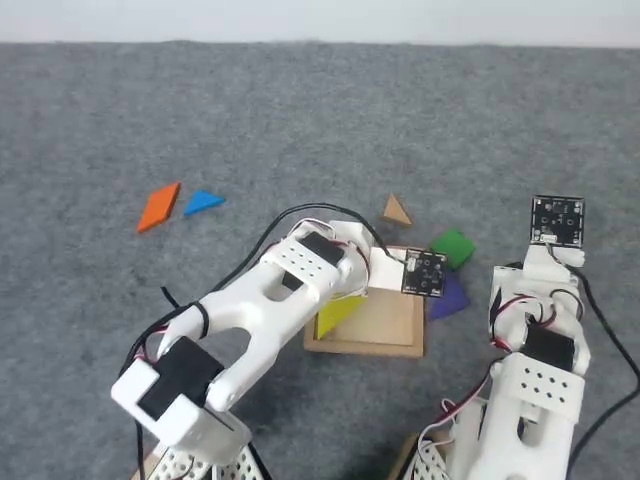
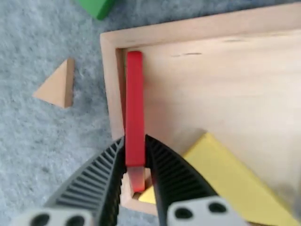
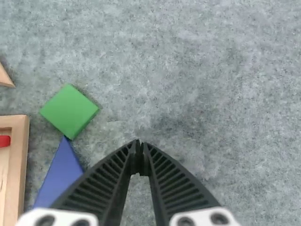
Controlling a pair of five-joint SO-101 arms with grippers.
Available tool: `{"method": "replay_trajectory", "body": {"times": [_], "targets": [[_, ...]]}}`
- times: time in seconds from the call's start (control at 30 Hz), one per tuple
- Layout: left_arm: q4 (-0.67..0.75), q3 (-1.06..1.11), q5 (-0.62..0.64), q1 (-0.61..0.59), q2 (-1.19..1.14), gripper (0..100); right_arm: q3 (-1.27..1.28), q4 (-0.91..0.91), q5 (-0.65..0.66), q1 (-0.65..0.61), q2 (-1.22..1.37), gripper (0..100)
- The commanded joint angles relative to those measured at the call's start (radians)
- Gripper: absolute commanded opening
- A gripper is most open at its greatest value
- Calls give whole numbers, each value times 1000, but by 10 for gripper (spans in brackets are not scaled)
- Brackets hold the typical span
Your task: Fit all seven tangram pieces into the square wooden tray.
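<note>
My left gripper is shut on a red piece, which stands on its edge inside the square wooden tray, along one wall. A yellow triangle lies flat in the tray beside it, also visible from above. Outside the tray lie a green square, a dark blue triangle and a tan triangle. Far to the left on the carpet rest an orange parallelogram and a small blue triangle. My right gripper is shut and empty over bare carpet, near the green square and the blue triangle.
Grey carpet covers the whole table. The left arm lies across the tray's left side, hiding part of it. The right arm stands to the right of the tray. Open carpet stretches at the back and at the far right.
</note>
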State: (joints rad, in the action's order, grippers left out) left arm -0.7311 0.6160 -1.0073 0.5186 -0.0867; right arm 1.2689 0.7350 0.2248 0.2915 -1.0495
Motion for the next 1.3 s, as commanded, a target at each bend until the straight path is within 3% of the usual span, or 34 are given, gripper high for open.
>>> {"method": "replay_trajectory", "body": {"times": [0.0, 0.17, 0.37, 0.6, 0.77, 1.07, 1.27], "targets": [[-37, -8, 11, -28, -5, 112, -9, -21, -5, -12, -33, 6], [-35, -16, 204, -25, 3, 224, -9, -21, -5, -12, -33, 6], [-35, -67, 364, -25, 5, 239, -9, -21, -5, -12, -33, 6], [-43, -71, 381, -21, 5, 239, -9, -19, -5, -12, -31, 6], [-180, -156, 385, -18, 6, 239, -14, 15, -6, -12, -31, 6], [-215, -213, 562, -18, 6, 239, -11, 88, 86, -151, -31, 6], [-199, -203, 723, -40, 69, 239, -15, 110, 110, -163, -31, 6]]}}
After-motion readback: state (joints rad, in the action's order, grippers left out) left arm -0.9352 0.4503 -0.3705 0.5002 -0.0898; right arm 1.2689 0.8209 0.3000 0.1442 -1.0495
